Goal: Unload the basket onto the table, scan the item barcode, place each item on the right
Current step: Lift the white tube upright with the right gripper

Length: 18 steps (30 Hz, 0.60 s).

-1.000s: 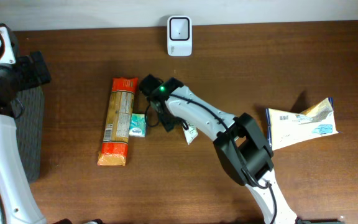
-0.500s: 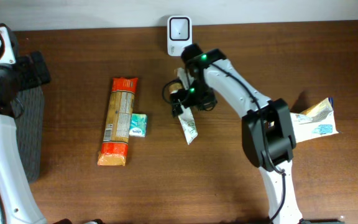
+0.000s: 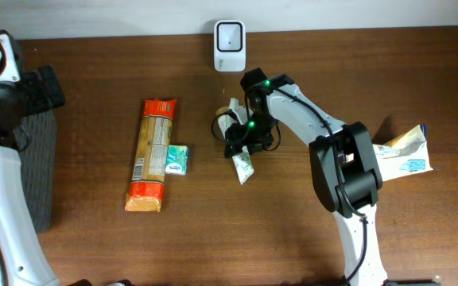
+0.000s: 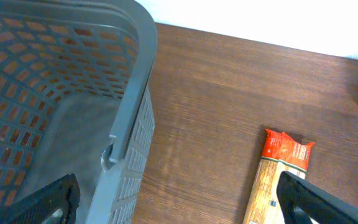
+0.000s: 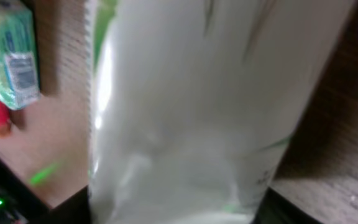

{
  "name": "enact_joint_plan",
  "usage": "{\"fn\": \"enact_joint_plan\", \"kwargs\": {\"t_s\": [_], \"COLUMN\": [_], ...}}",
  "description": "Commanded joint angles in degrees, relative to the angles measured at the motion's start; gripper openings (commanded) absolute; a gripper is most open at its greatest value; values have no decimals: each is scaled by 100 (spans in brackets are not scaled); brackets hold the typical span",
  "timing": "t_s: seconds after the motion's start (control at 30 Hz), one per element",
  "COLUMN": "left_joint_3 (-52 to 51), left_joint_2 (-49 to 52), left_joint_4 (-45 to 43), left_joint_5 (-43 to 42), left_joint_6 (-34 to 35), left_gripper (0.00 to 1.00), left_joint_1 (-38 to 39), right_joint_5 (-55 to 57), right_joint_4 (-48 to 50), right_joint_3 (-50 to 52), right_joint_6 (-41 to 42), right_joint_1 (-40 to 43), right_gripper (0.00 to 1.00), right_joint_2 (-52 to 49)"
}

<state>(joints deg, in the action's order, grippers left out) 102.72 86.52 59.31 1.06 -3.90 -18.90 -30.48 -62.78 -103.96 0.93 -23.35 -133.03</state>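
Note:
A white plastic packet point(image 3: 243, 167) lies in the middle of the table, below the white scanner point(image 3: 230, 36) at the back edge. My right gripper point(image 3: 247, 133) is down over the packet's upper end. In the right wrist view the blurred packet point(image 5: 185, 112) lies between the two dark fingers, and the right gripper point(image 5: 173, 211) is still closing on it. My left gripper point(image 4: 179, 205) hangs wide open with nothing in it, over the edge of the grey basket point(image 4: 55, 93) at the far left.
A long orange pasta pack point(image 3: 153, 155) and a small green pack point(image 3: 176, 159) lie left of the packet. A white and yellow bag point(image 3: 388, 159) lies at the right. The grey basket point(image 3: 42, 159) stands at the left edge.
My right gripper stayed low over the white packet, turned and closed in on it. The left arm has not moved.

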Motion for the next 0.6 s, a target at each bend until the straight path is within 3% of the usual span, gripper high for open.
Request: {"fn": "enact_joint_plan", "kwargs": {"t_s": [0.0, 0.17, 0.4, 0.57], "left_joint_3": [66, 68, 66, 66], "left_joint_2": [-28, -28, -28, -28], "left_joint_4": [-4, -4, -4, -4], "left_joint_5": [22, 22, 22, 22], "left_joint_6": [-94, -94, -94, -94], "left_gripper": [99, 99, 99, 99], "left_joint_1": [-13, -13, -13, -13], "right_joint_5": [-83, -188, -1344, -2531], "right_joint_4": [85, 107, 111, 31], "right_joint_3": [61, 22, -61, -63], "right_joint_6": [-48, -50, -103, -688], "right_joint_1": [-11, 26, 422, 807], "right_gripper": [38, 4, 4, 4], "right_joint_2": [127, 131, 133, 321]}}
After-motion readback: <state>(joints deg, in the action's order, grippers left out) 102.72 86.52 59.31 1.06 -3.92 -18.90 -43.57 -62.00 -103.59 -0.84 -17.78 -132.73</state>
